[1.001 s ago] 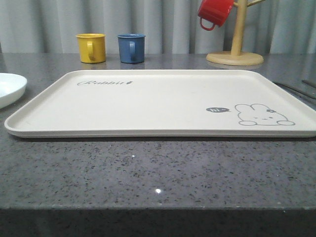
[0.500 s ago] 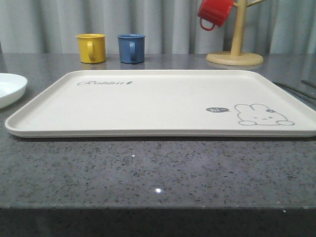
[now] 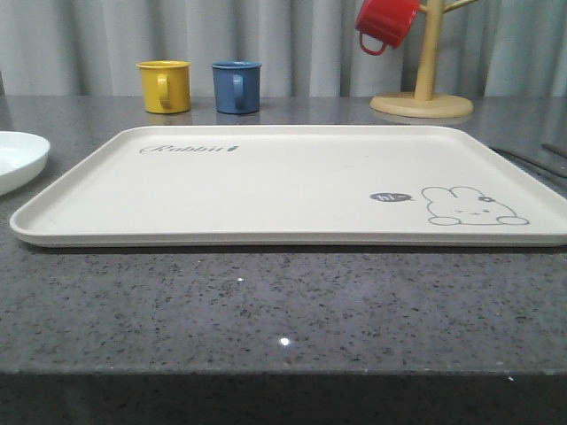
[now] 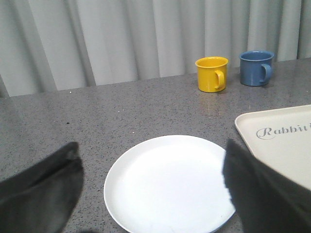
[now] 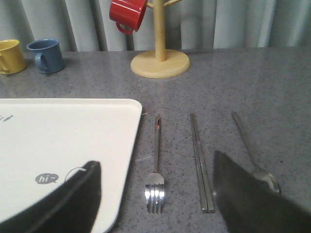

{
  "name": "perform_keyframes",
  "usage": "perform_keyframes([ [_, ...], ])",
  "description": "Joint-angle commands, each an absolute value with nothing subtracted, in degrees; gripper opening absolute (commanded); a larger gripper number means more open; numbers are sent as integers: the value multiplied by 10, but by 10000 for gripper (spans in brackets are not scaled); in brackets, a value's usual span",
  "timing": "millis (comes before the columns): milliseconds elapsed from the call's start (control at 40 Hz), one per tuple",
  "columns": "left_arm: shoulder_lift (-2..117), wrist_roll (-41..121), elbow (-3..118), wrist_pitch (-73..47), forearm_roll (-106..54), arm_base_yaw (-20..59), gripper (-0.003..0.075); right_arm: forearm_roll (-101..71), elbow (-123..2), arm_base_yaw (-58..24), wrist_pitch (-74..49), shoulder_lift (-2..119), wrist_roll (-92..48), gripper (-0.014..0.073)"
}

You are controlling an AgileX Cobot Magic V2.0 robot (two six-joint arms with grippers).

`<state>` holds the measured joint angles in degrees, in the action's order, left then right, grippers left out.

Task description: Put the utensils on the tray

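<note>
The cream tray (image 3: 292, 181) lies across the middle of the grey speckled counter (image 3: 283, 301), bare on top but for its "Rabbit" script at the far left and its rabbit drawing at the near right. Behind it stand a yellow mug (image 3: 164, 86) and a blue mug (image 3: 236, 86) side by side, clear of the far rim. A red mug (image 3: 384, 22) hangs on a wooden mug tree (image 3: 422, 71) at the far right.

The white plate (image 4: 170, 182) sits on the counter just left of the tray, apart from its rim. The left gripper (image 4: 150, 189) hangs over it with fingers spread wide.

Right of the tray lie the fork (image 5: 156, 165), the flat chopsticks (image 5: 200, 162) and the long-handled spoon (image 5: 252, 153), parallel, each separated by bare counter, handles pointing away. The fork is nearest the tray's edge, not touching it. The right gripper (image 5: 155, 194) hovers with jaws parted, empty; its right finger (image 5: 252, 204) covers part of the spoon's bowl.
</note>
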<state>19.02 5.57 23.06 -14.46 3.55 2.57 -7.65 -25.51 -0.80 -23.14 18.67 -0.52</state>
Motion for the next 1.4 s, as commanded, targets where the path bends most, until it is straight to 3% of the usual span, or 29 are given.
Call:
perform_keyframes([
  [0, 198, 53, 252, -95, 35, 24, 695, -80, -276, -5, -186, 195, -9, 617],
  [325, 225, 53, 261, -104, 32, 29, 580, -80, -276, -5, -187, 195, -9, 613],
  [751, 563, 78, 512, -419, 37, 154, 565, -80, -276, -5, -187, 195, -9, 613],
  [976, 733, 141, 641, -586, 39, 164, 565, -80, -276, -5, -187, 195, -9, 613],
  [1126, 816, 162, 681, -621, 40, 164, 560, -80, -276, -5, -187, 195, -9, 613],
  [1226, 853, 162, 686, -612, 43, 164, 513, -80, -276, -5, -187, 195, -9, 613],
  [1376, 883, 162, 685, -614, 43, 164, 354, -80, -276, -5, -187, 195, -9, 613],
])
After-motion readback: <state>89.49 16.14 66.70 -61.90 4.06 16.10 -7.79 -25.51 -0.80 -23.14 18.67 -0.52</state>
